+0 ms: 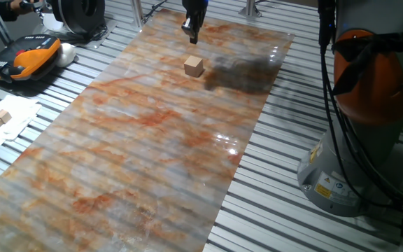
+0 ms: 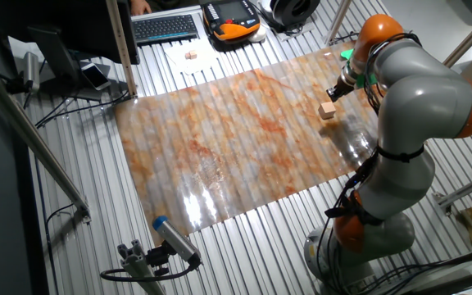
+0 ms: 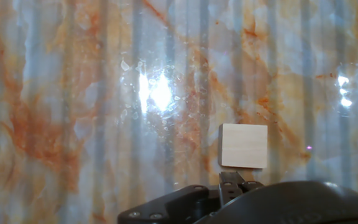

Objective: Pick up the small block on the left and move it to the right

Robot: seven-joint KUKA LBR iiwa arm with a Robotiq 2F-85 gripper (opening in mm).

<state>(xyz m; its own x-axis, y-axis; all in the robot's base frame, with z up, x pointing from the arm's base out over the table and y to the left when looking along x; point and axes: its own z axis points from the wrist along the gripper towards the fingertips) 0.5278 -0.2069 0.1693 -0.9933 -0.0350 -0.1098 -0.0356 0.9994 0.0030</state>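
the block (image 1: 194,66) is a plain light-tan wooden cube with crisp edges, sitting flat on the mat (image 1: 138,147), a glossy sheet with a rust-and-grey marbled print and faint ribs showing through from the slatted metal table (image 1: 285,175) beneath. in one fixed view the block lies toward the far end of the mat, and the gripper (image 1: 190,29), dark and narrow, hangs above and just beyond it, not touching. in the hand view the block's smooth square top (image 3: 244,145) shows just ahead of the dark fingertips, which look close together with nothing between them. in the other fixed view the block (image 2: 328,111) sits near the mat's right edge, beside the grey-and-orange arm (image 2: 420,90). two smaller cubes (image 1: 3,117) rest on white paper (image 1: 9,122) off the mat.
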